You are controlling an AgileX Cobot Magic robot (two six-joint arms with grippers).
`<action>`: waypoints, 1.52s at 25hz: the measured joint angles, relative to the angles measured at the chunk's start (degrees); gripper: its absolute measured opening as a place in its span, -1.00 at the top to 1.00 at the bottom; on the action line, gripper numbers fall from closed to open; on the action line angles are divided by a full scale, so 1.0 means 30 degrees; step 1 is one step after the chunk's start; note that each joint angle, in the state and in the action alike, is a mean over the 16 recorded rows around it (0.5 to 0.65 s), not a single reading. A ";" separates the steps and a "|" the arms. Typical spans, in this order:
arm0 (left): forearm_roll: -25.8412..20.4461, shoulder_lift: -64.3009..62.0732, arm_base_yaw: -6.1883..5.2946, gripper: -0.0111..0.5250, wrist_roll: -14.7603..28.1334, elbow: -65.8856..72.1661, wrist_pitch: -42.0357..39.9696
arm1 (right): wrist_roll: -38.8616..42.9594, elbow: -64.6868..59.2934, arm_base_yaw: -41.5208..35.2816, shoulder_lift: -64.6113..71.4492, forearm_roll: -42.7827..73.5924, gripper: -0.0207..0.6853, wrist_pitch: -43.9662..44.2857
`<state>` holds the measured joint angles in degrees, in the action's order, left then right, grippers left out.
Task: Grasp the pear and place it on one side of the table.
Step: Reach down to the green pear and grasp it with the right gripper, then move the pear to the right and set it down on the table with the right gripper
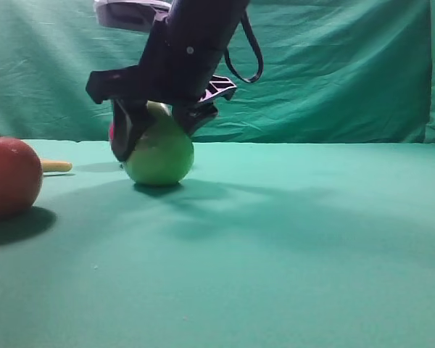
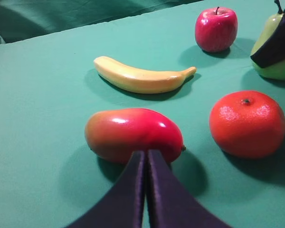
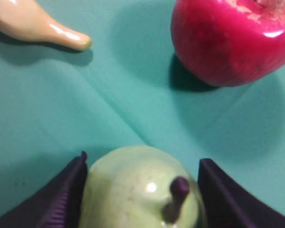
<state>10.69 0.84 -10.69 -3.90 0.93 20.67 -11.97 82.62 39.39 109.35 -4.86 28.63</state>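
Green cloth covers the bench [image 1: 290, 246], and the fruit sits at its left part in the high view. Start at the far left: the left end effector [image 2: 146, 164] has its two fingers pressed together, holding nothing, just in front of a red mango [image 2: 133, 134]. It should wait there. Behind the mango lies a yellow banana [image 2: 142, 78], and to the right sit an orange [image 2: 247, 123] and a red apple [image 2: 216, 28].

Next comes the pear [image 1: 159, 151]. It stands upright on the bench, stem up, close to the apple. The right end effector [image 1: 154, 134] is down over it with one finger on each side. In the right wrist view the fingers [image 3: 66, 199] look very close to the pear's skin, maybe touching on the left side, but I cannot tell if they squeeze it yet.

To do this step well, close gently until both fingers press the widest part evenly (the skin is shiny, so it may slip). Lift straight up so the pear does not bump the apple. Then carry it to the open right side of the bench and set it down softly.
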 joint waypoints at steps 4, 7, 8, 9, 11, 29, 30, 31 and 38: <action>0.0000 0.0000 0.0000 0.96 0.0000 0.0000 0.0000 | 0.0101 -0.1596 -0.1504 -0.2328 0.0231 -0.23 0.0576; 0.0000 0.0000 0.0000 0.96 0.0000 0.0000 0.0000 | 0.0182 -0.3416 -0.2925 -0.3957 0.0337 -0.23 0.0489; 0.0000 0.0000 0.0000 0.96 0.0000 0.0000 0.0000 | 0.0210 -0.4116 -0.3418 -0.4391 0.0347 -0.23 0.0296; 0.0000 0.0000 0.0000 0.96 0.0000 0.0000 0.0000 | 0.0238 -0.4856 -0.3910 -0.4774 0.0352 -0.23 0.0033; 0.0000 0.0000 0.0000 0.96 0.0000 0.0000 0.0000 | 0.0286 -0.6401 -0.4860 -0.5379 0.0359 -0.23 -0.0691; 0.0000 0.0000 0.0000 0.96 0.0000 0.0000 0.0000 | 0.0372 -1.2335 -0.7992 -0.4915 0.0339 -0.53 -0.6044; 0.0000 0.0000 0.0000 0.96 0.0000 0.0000 0.0000 | 0.0372 -1.2292 -0.7993 -0.5088 0.0337 -0.58 -0.5925; 0.0000 0.0000 0.0000 0.96 0.0000 0.0000 0.0000 | 0.0372 -1.2229 -0.7993 -0.5320 0.0335 -0.62 -0.5768; 0.0000 0.0000 0.0000 0.96 0.0000 0.0000 0.0000 | 0.0384 -1.1466 -0.7993 -0.8607 0.0322 -0.75 -0.3504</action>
<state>10.69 0.84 -10.69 -3.90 0.93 20.67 -10.82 48.23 15.41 83.53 -3.89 18.12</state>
